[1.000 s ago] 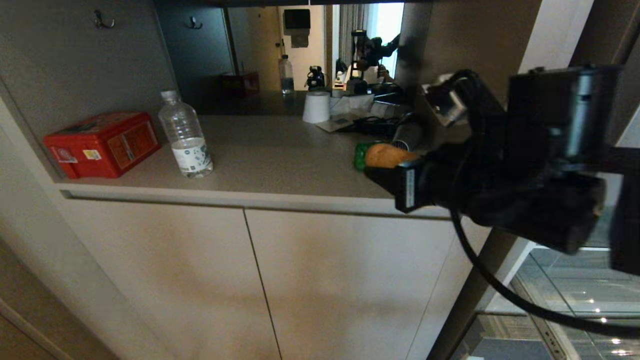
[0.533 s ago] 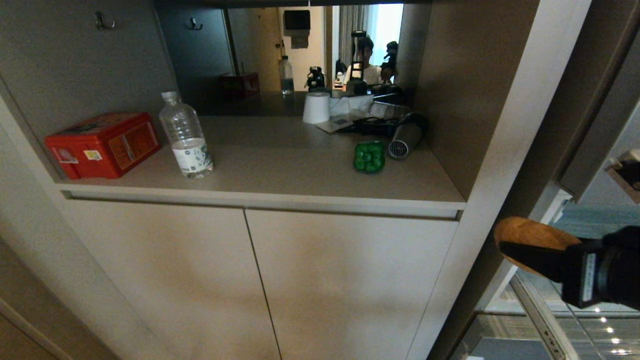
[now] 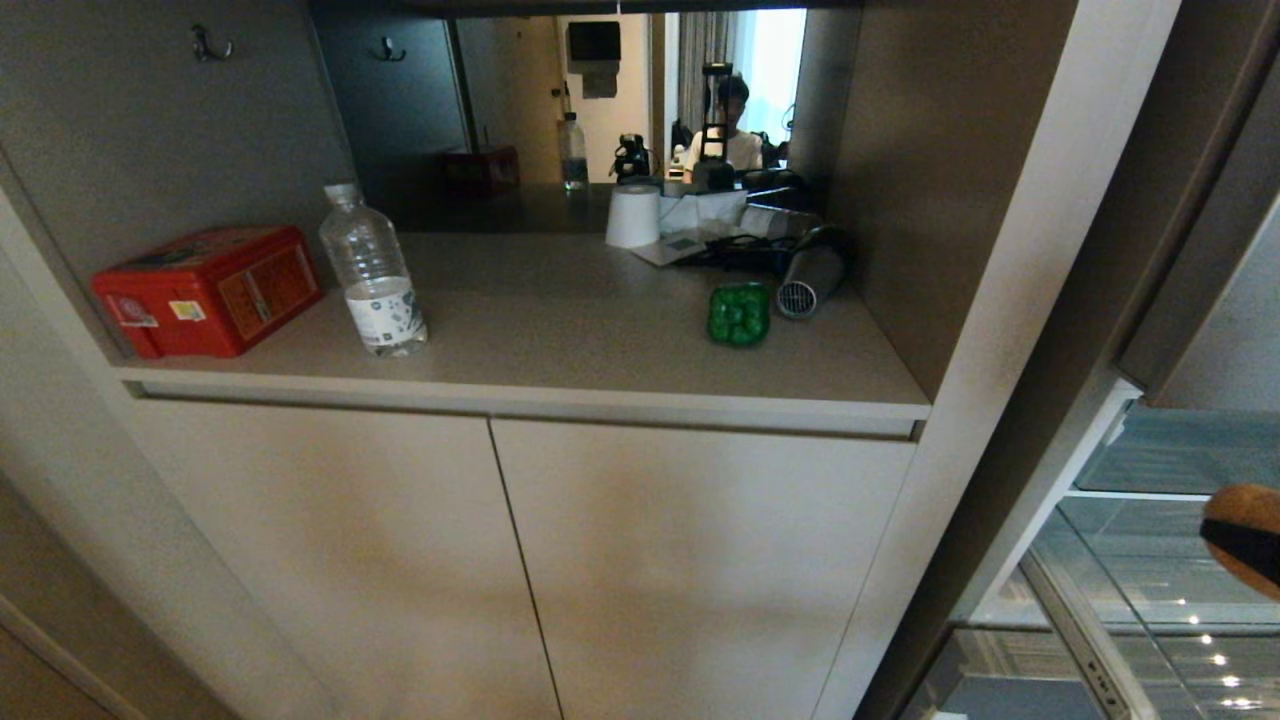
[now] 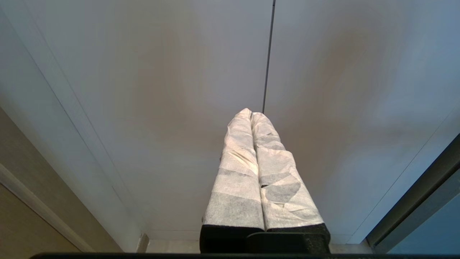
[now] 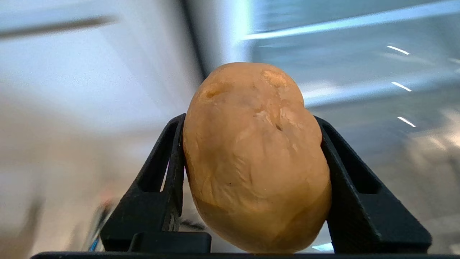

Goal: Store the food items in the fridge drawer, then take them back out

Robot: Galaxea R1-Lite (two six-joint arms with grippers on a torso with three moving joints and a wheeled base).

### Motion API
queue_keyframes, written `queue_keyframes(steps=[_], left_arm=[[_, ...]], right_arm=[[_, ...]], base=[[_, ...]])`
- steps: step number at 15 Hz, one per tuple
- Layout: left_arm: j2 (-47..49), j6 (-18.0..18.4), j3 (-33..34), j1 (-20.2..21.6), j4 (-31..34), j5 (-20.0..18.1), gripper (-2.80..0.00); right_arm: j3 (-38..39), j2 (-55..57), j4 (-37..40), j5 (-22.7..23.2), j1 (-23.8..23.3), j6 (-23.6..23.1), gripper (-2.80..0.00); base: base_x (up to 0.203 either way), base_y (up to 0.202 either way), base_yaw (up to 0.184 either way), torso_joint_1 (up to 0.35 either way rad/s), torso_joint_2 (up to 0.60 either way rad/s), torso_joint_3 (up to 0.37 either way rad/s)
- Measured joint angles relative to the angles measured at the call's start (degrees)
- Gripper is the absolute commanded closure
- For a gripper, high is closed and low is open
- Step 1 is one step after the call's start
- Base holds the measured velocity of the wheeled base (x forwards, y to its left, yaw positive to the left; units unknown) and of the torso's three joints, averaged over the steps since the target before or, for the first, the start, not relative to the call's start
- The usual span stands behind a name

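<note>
The tan potato [image 5: 253, 154] sits clamped between the black fingers of my right gripper [image 5: 249, 120], which is shut on it. In the head view only the potato [image 3: 1245, 512] and one dark finger [image 3: 1250, 555] show at the right edge, in front of the open fridge [image 3: 1150, 470]. The green bell pepper [image 3: 739, 314] rests on the counter near its right end. Glassy levels show inside the fridge, but I cannot tell which is the fridge drawer. My left gripper [image 4: 251, 114] is shut and empty, its white-wrapped fingers pressed together, facing the cabinet doors.
On the counter [image 3: 560, 330] stand a red tin box [image 3: 205, 288], a clear water bottle [image 3: 372, 270], a white cup [image 3: 633, 214] and a hair dryer [image 3: 808, 275]. A mirror behind reflects a person. A cabinet side panel [image 3: 960, 300] separates counter and fridge.
My right gripper has carried the potato off the counter, rightward and down to the fridge opening, mostly leaving the head view. The pepper is now uncovered. The left arm stayed still.
</note>
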Motion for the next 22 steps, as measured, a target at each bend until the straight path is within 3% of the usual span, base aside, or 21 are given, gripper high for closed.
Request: queue_keyframes(steps=[4, 9, 13, 17, 22], left_arm=[[0.00, 0.00, 0.00, 0.00, 0.00, 0.00, 0.00], [0.00, 0.00, 0.00, 0.00, 0.00, 0.00, 0.00], [0.00, 0.00, 0.00, 0.00, 0.00, 0.00, 0.00], [0.00, 0.00, 0.00, 0.00, 0.00, 0.02, 0.00], [0.00, 0.00, 0.00, 0.00, 0.00, 0.00, 0.00]], right_arm=[[0.33, 2.20, -0.13, -0.39, -16.86, -3.02, 0.00], [1.09, 8.97, -1.06, -0.41, -34.12, -5.13, 0.00], [1.69, 17.93, -7.97, 0.01, -42.21, -7.38, 0.00], [1.92, 26.01, -13.63, 0.83, -46.35, -7.76, 0.00], [0.74, 34.11, -20.00, 7.84, -52.73, -9.98, 0.00]], base=[[0.000, 0.000, 0.000, 0.000, 0.00, 0.000], [0.000, 0.000, 0.000, 0.000, 0.00, 0.000], [0.000, 0.000, 0.000, 0.000, 0.00, 0.000], [0.000, 0.000, 0.000, 0.000, 0.00, 0.000], [0.000, 0.000, 0.000, 0.000, 0.00, 0.000]])
